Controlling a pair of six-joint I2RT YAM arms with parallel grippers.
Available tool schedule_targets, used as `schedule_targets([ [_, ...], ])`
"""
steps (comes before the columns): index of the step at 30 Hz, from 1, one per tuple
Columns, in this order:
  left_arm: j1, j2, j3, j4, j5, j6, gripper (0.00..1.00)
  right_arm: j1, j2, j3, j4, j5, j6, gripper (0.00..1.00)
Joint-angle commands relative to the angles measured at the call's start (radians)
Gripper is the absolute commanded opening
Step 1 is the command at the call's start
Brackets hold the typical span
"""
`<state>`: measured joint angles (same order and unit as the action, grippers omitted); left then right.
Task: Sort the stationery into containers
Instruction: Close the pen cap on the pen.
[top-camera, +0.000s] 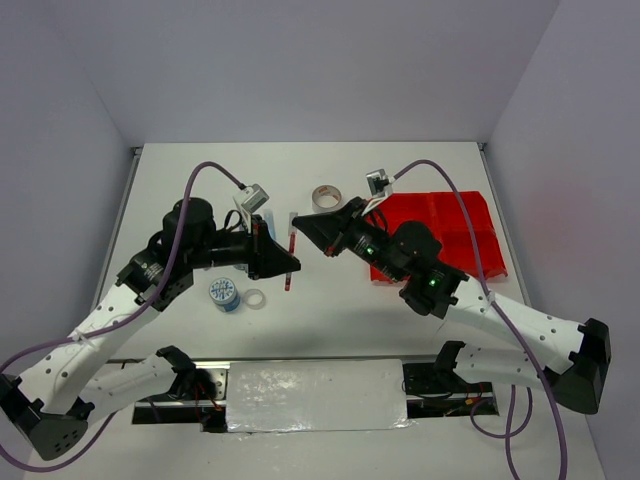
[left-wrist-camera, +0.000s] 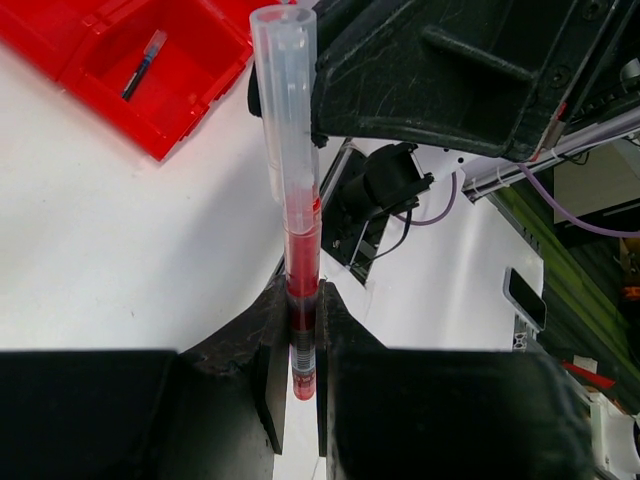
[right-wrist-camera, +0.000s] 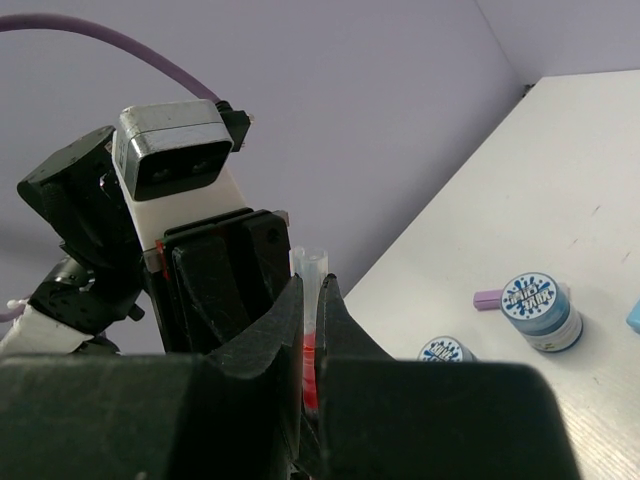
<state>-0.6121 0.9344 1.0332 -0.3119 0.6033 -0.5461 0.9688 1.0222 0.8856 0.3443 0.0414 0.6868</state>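
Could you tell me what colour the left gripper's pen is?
Red pen, clear cap; clearest in the left wrist view.

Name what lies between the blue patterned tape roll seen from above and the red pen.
A small clear tape ring lies between the tape roll and the lower end of the red pen; the top view shows it.

The right arm (top-camera: 440, 275) hides the near left part of the red bin (top-camera: 470, 215); the left fingers (left-wrist-camera: 255, 390) partly cover the lower end of the red pen (left-wrist-camera: 300, 240).

Overhead view facing table (top-camera: 330, 320), wrist views close, sharing red pen (left-wrist-camera: 302, 250)
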Motion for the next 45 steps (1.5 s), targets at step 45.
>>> schedule_targets([
  [45,0.006,0.012,0.223,0.054,-0.094,0.167,0.0,0.107,0.049,0.207,-0.021,-0.239,-0.102,0.07],
])
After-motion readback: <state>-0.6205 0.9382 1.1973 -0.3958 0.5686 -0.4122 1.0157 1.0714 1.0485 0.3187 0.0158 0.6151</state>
